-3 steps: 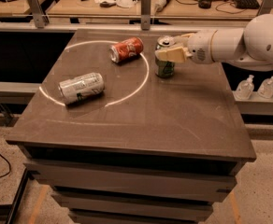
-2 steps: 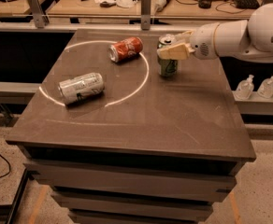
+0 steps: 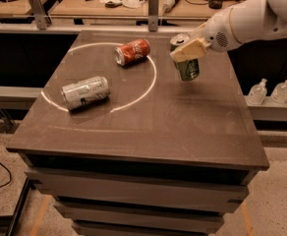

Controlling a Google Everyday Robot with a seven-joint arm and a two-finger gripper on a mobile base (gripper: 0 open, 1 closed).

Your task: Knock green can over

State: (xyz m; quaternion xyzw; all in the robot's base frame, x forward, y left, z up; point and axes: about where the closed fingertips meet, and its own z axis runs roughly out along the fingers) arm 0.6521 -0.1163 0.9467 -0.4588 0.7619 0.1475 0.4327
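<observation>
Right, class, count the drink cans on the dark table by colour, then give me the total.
red can: 1, lying on its side
silver-white can: 1, lying on its side
green can: 1, tilted, held off the table with the gripper against its upper part
Total on the table: 2 cans

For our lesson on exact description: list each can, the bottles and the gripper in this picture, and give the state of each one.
green can: tilted off upright, not lying flat.
gripper: pressed against the green can's upper part.
red can: lying on its side.
silver-white can: lying on its side.
clear bottles: standing upright, far right.
</observation>
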